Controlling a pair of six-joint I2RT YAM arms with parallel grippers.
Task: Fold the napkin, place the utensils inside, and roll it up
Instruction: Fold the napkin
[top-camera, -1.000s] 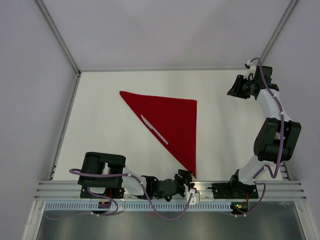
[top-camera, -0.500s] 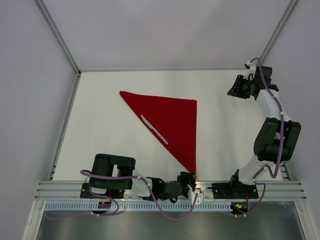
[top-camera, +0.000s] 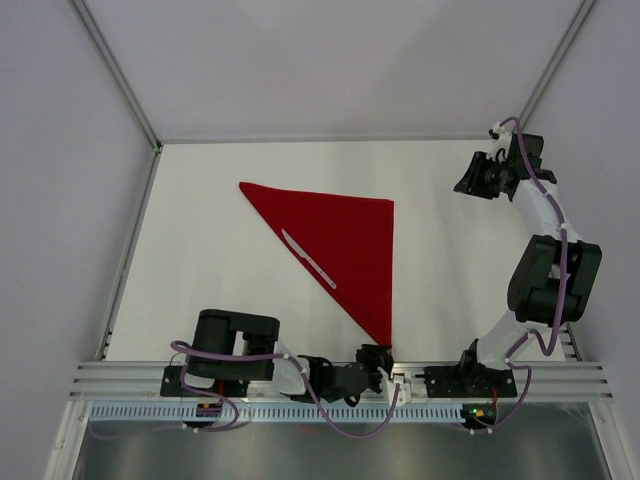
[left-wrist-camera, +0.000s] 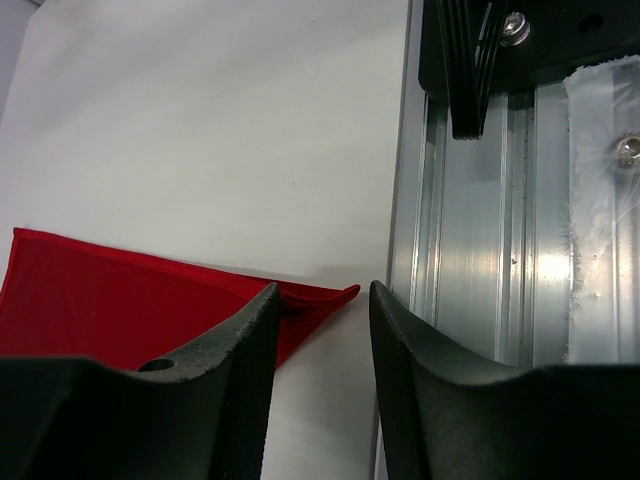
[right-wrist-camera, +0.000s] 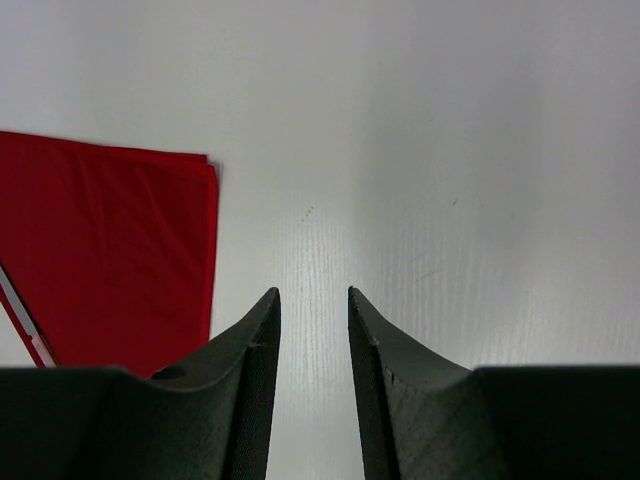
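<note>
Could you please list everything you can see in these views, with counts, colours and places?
napkin: one, deep red, folded into a triangle, mid-table.
utensil: one, white, slim and knife-like, lying diagonally on the napkin.
table: one, white, under everything.
rail: one, silver metal, along the table's near edge.
left gripper: one, black, open, low at the napkin's near corner.
right gripper: one, black, open, at the far right over bare table, apart from the napkin.
</note>
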